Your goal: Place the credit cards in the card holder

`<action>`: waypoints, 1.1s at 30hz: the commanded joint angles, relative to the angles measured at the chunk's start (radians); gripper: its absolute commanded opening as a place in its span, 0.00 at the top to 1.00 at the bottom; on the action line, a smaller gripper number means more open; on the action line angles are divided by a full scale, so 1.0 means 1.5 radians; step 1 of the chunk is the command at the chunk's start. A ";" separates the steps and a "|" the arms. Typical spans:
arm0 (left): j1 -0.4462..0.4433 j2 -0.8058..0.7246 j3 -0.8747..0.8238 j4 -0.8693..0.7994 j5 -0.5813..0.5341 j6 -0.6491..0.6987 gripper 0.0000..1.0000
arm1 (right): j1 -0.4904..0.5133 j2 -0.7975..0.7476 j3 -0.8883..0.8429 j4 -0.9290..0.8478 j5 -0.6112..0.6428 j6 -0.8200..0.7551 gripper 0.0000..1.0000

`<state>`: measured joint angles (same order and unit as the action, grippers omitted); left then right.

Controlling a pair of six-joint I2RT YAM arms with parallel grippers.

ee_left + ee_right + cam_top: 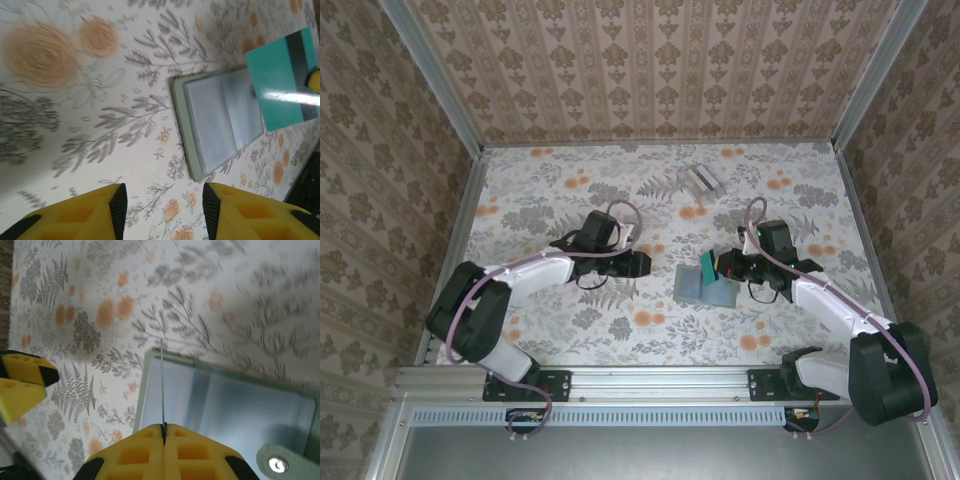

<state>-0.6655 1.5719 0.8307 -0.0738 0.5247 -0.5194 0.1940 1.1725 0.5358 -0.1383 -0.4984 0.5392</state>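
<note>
Right gripper point(163, 428) is pinching a teal credit card point(280, 85) over the open grey-green card holder point(220, 125) lying on the floral table point(570, 190); left gripper point(165, 207) is hovering nearby, jaws parted, empty.

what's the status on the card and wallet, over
Right end effector shut on teal thin plastic card, over open grey-green folding wallet. Left end effector open, empty, beside it. Clear slotted stand far back, apart.

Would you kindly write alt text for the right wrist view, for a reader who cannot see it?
The right hand is shut on a thin card, seen edge-on, held over the open wallet. The wallet lies on a floral table.
</note>
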 commanded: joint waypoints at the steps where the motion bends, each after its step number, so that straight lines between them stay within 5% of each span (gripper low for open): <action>1: -0.024 0.035 0.037 -0.002 0.039 0.019 0.54 | -0.029 -0.012 -0.049 0.073 -0.103 0.074 1.00; 33: -0.066 0.187 0.072 0.056 0.040 -0.041 0.61 | -0.091 0.115 -0.107 0.165 -0.183 0.095 1.00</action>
<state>-0.7586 1.8378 0.9421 0.0002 0.5831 -0.5579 0.0586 1.3437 0.3897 0.0879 -0.7483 0.6628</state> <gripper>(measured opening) 0.398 0.067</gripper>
